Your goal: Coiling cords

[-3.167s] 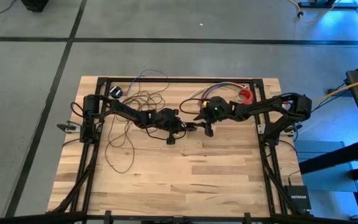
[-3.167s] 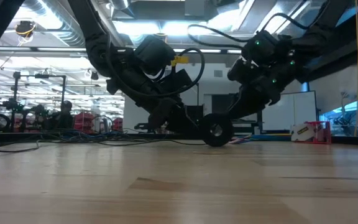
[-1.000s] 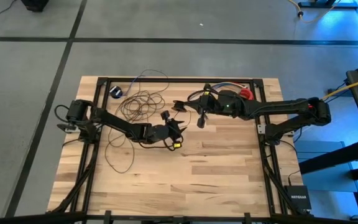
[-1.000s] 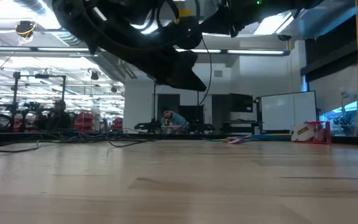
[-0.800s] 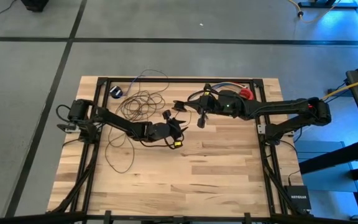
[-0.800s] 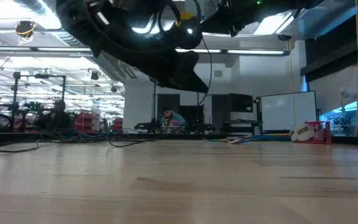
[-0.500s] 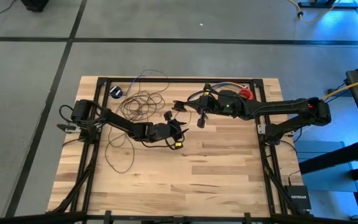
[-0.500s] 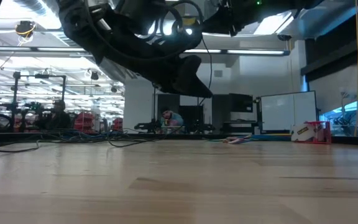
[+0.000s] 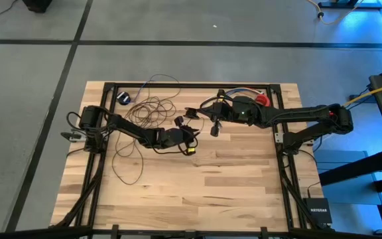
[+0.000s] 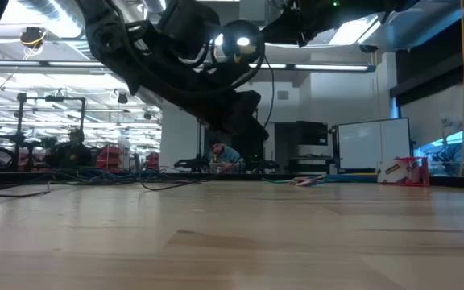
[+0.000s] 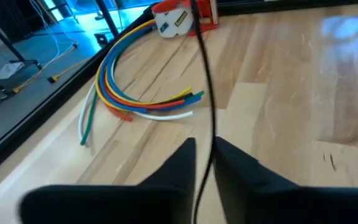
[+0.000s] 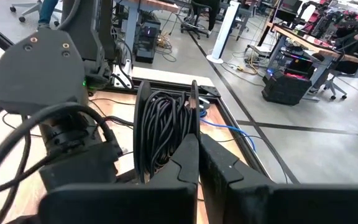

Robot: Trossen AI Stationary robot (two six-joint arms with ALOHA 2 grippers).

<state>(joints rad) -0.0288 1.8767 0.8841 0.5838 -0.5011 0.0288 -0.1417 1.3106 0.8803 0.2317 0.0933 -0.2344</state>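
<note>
The cords lie as loose loops [image 9: 148,109] on the far left of the table, ending in a small black puck [image 9: 123,97]. Part of the cords is wound into a coil [image 12: 163,130], which my right gripper [image 12: 197,146] is shut on, above the table's middle [image 9: 214,123]. One strand [image 11: 205,93] drops from the coil into the narrow gap of my left gripper [image 11: 205,149], which sits low over the table [image 10: 256,133], just on the near side of the coil [image 9: 197,135]. My left gripper has a single strand of the cord [image 11: 202,177] between its two fingers. The fingers come level from the table's left and lie across the strand. The strand runs up out of them, fairly straight, toward the coil. My right gripper pinches one side of the coil [image 12: 190,124] at its fingertips, coming about level from the table's right. The coil stands upright, several turns thick, lifted clear of the table.
A short bundle of multicoloured wires [image 11: 135,93] and a red tape holder [image 11: 179,15] lie by the far edge, beyond the grippers. A dark frame rail [image 9: 191,85] runs along the far edge. Bare wood [image 9: 197,186] fills the near half.
My left gripper has risen a little from the table, under the hanging strand. My right gripper has shut on the coil and lifted it.
</note>
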